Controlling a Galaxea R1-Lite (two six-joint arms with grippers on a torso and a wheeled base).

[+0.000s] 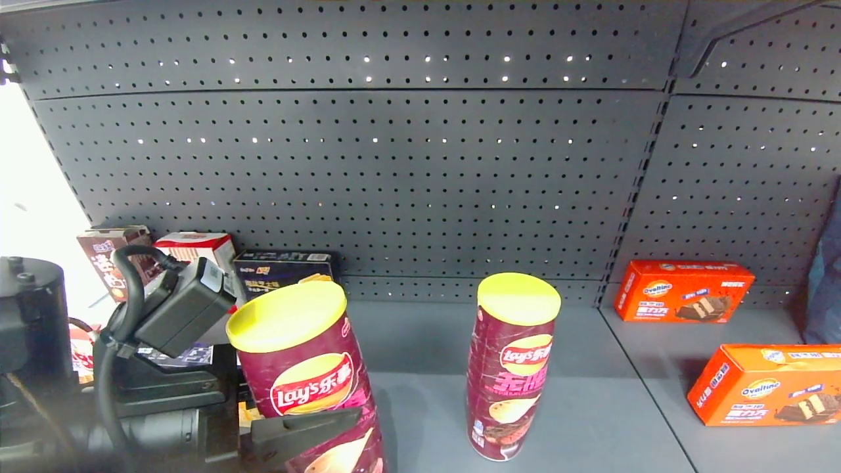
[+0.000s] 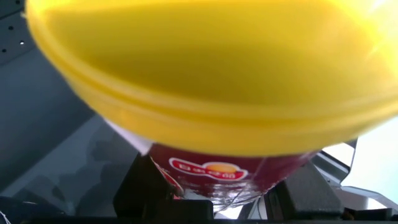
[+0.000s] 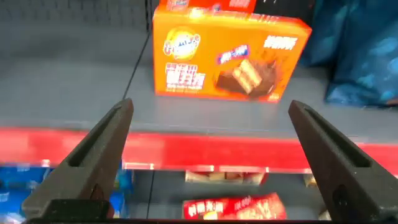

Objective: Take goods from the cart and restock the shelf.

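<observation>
Shelf (image 1: pixel 591 420): grey metal deck across the lower half of the head view, perforated back panel (image 1: pixel 394 164) above it.

Held crisp can (image 1: pixel 309 368): lower left of the head view. The left gripper (image 1: pixel 322 433) is clamped across its lower body, with one dark finger visible in front. The can tilts, lid toward the upper left. Its base is cut off by the frame's bottom edge, so I cannot tell whether it touches the deck.

Handling (judgement): light cardboard tube, stiff along its length but crushable under a hard squeeze. The glossy wrap is likely slippery. Best hold is mid-to-low body, never the yellow lid (image 2: pixel 211 68), which could pop off. Tall and narrow, so it tips easily when set down.

Look: maroon wrap, red-and-yellow logo, flat yellow cap.

Standing crisp can (image 1: pixel 509 374): same type, upright on the deck at centre, well apart from the held one.

Right gripper (image 3: pixel 208 165): fingers spread wide, holding nothing, facing an orange box (image 3: pixel 230 53).

Two orange boxes (image 1: pixel 683 291) (image 1: pixel 765 384) lie at the right. A dark box (image 1: pixel 282 266) sits at the left rear.
</observation>
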